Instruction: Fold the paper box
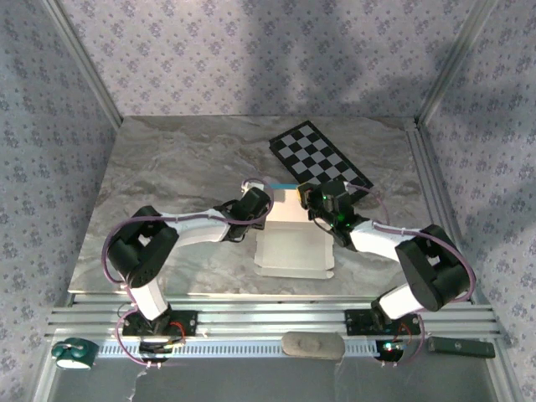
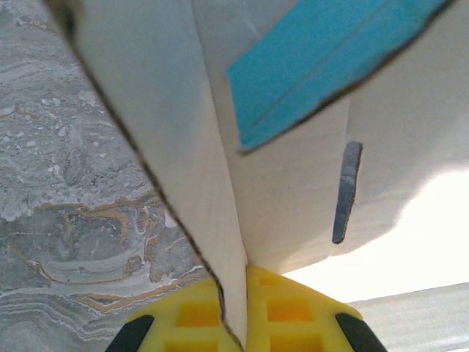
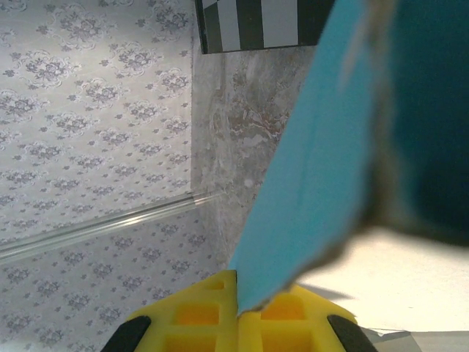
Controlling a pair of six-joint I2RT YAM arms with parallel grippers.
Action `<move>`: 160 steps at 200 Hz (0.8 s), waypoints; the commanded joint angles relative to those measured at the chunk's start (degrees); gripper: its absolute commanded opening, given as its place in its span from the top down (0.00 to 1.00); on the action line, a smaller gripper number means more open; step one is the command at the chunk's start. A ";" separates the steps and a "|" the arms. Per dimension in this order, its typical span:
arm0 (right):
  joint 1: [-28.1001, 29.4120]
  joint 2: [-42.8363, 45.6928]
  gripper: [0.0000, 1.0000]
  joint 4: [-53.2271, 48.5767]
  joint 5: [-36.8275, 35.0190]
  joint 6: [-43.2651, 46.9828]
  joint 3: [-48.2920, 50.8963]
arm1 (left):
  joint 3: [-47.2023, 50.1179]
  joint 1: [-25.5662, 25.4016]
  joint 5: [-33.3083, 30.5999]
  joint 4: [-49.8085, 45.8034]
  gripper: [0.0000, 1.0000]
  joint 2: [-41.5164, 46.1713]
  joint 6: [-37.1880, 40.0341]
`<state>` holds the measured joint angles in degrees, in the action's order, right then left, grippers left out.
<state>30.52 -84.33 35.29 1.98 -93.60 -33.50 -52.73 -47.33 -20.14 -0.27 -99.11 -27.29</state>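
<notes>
The paper box [image 1: 293,243] lies in the middle of the table [image 1: 167,184], just on the near side of the checkerboard [image 1: 320,161]. Its white face is up and its far end is lifted between the 2 arms.

The left gripper [image 2: 240,297] is closed tight on a white panel at the box's far-left side, with the thin card pinched between its yellow fingers [image 2: 194,315]. The right gripper [image 3: 238,293] is also clamped shut, nipping the tip of a turquoise flap [image 3: 315,147] at the far-right side. In the left wrist view a turquoise tab [image 2: 322,66] hangs over the white inside, close to a narrow slot [image 2: 344,192] but not in it.

The main risk seems to be the 2 grips working against each other:
- **Tearing or creasing:** if the arms pull apart or twist unevenly, the thin card could tear at a crease or bend somewhere off its fold line.
- **Slipping:** the right gripper holds only a small bite of the flap. A sideways tug could slide the flap out and let the raised wall drop flat.
- **Sliding:** the near part of the box rests loose on smooth stone. A push towards the far side could slide the whole box into the checkerboard instead of folding it.
- **Missing the slot:** a tab that meets the slot at an angle would likely crumple rather than enter.
</notes>
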 commanded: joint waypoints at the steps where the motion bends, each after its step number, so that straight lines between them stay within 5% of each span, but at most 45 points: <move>1: 0.45 -0.33 1.00 -1.19 0.35 -0.17 -1.13 | -0.12 -0.07 3.45 0.27 0.84 1.93 0.19; 22: 0.06 -0.05 1.00 -1.66 0.74 -0.09 -1.11 | 3.06 3.21 11.29 3.28 0.66 4.89 1.65; 68: -0.64 -0.04 1.00 -2.01 1.01 0.17 -1.34 | 6.98 12.01 27.76 6.93 0.75 7.87 4.14; 160: -0.74 -0.59 1.00 -2.23 1.33 0.11 -2.09 | 6.71 11.91 31.87 10.16 0.65 5.20 5.11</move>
<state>30.11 -84.44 34.44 2.87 -93.60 -34.02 -45.41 -35.05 9.91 8.01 -92.75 -23.40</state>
